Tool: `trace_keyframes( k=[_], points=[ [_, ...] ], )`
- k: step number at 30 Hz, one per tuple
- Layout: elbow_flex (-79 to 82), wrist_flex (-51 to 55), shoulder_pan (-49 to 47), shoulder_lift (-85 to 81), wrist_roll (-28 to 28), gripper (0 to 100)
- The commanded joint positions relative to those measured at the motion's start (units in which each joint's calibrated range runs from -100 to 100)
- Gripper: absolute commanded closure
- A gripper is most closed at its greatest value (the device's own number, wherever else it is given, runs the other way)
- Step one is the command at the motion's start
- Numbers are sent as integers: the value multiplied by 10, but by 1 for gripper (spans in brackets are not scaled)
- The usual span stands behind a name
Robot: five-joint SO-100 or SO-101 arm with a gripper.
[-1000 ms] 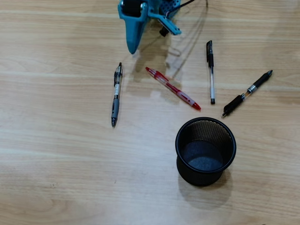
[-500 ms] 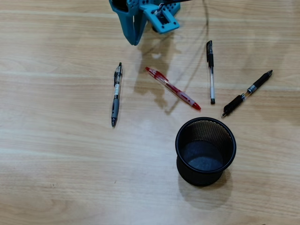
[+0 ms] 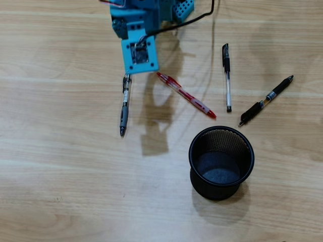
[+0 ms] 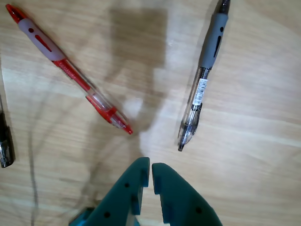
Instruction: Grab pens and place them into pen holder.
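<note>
Overhead view: the teal arm [image 3: 139, 50] covers the far end of the grey-and-clear pen [image 3: 124, 108]. To its right lie the red-and-clear pen [image 3: 186, 95], the black-capped clear pen [image 3: 226, 75] and the black pen [image 3: 266, 100]. The pen holder [image 3: 221, 162] stands upright, nearer, empty.

Wrist view: the gripper [image 4: 150, 165] is all but closed, holding nothing, above bare table [image 4: 263, 155] between the red-and-clear pen [image 4: 70, 70] and the grey-and-clear pen [image 4: 202, 80].

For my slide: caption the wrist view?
Closed teal hand above wooden table, between red pen and grey pen.
</note>
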Motion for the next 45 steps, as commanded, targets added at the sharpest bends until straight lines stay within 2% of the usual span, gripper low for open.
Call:
trace_keyframes(
  k=[1,3,9,18,28,34,45],
  points=[
    [-33,-26,-4,38,-3,97],
    [-33,-38,-4,54,-4,95],
    [-33,-75,-12,85,-4,77],
    [-34,-160,-4,161,-6,77],
    [-35,-163,36,221,-25,77],
    [-35,-219,31,276,-25,77],
    [-26,-214,31,314,-42,77]
  ],
)
